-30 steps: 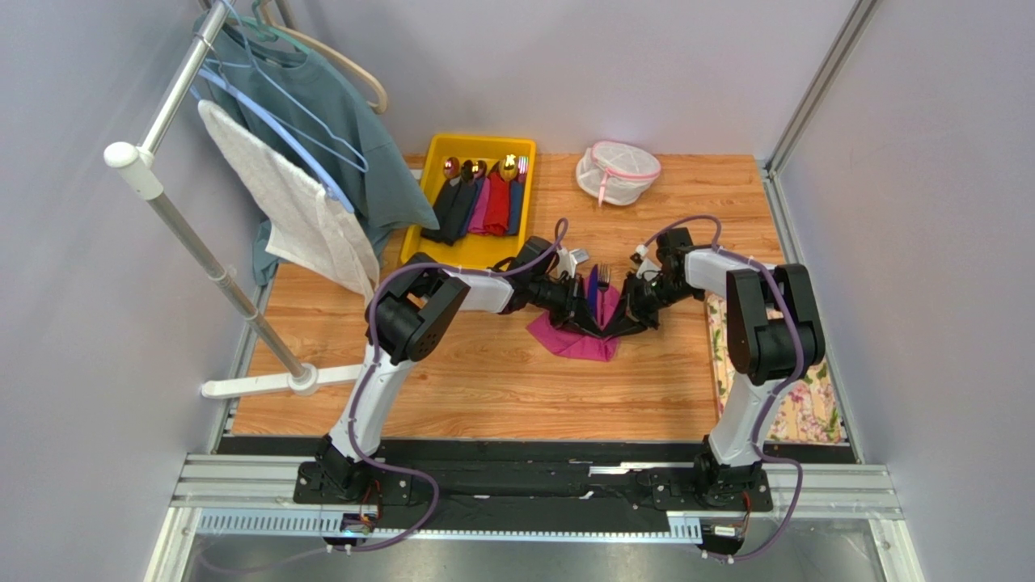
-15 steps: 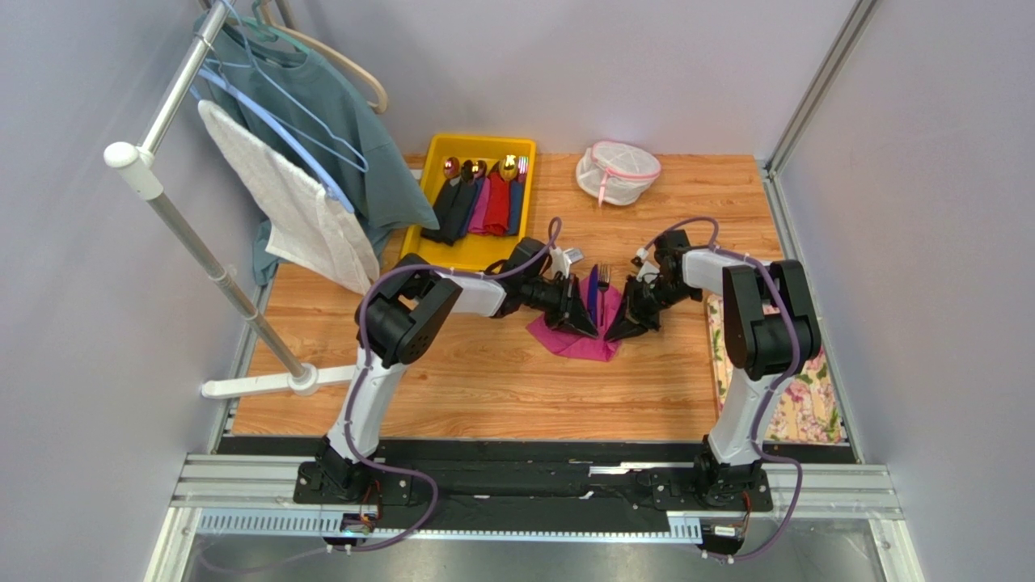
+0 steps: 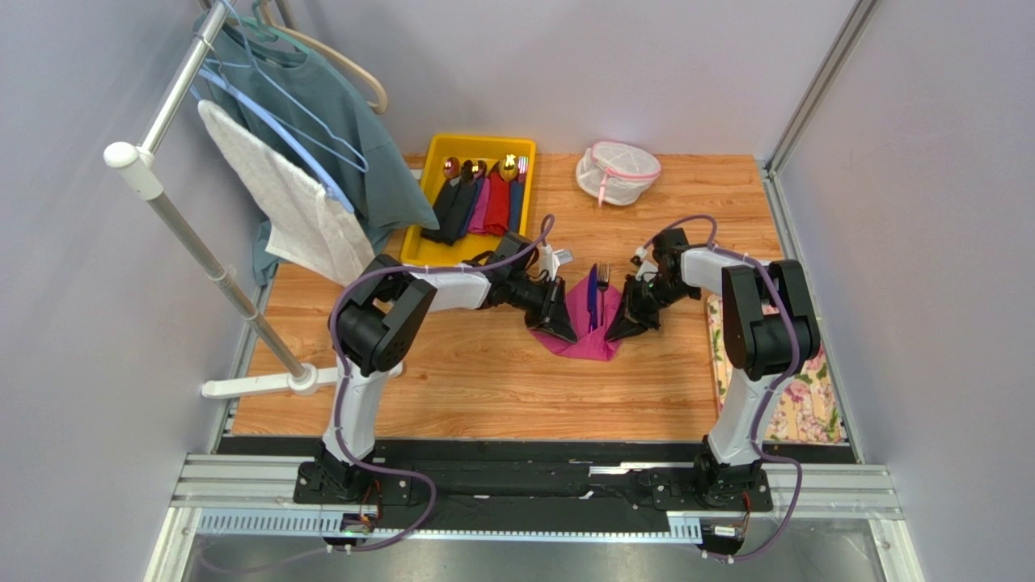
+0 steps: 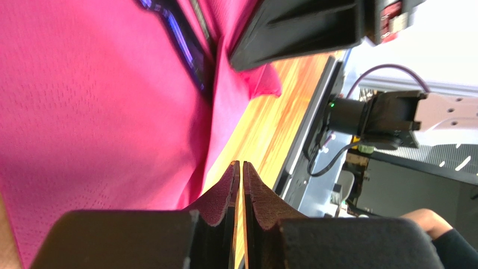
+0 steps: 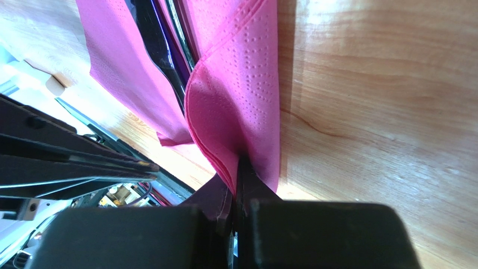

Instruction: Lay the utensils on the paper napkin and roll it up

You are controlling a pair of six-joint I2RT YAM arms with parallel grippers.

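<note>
As we look from above, slim blue-black utensils (image 3: 593, 298) lie on the magenta-pink paper napkin (image 3: 586, 346), lengthwise toward the wooden desk's (image 3: 486, 376) far edge, fork (image 3: 601, 277) tines farthest. Left wrist: left gripper (image 4: 241, 166), jaws nearly touching, empty. Right wrist: right gripper (image 5: 238, 163), jaws pinching the napkin's fold.

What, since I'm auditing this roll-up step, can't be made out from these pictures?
- Top view: any fine marks on utensils; too small.
- Left wrist view: utensils' ends; cut off by top edge.
- Right wrist view: rest of utensils; under paper napkin fold in right tool.
- Left wrist view: left tool shut or ajar; slit too thin.
</note>
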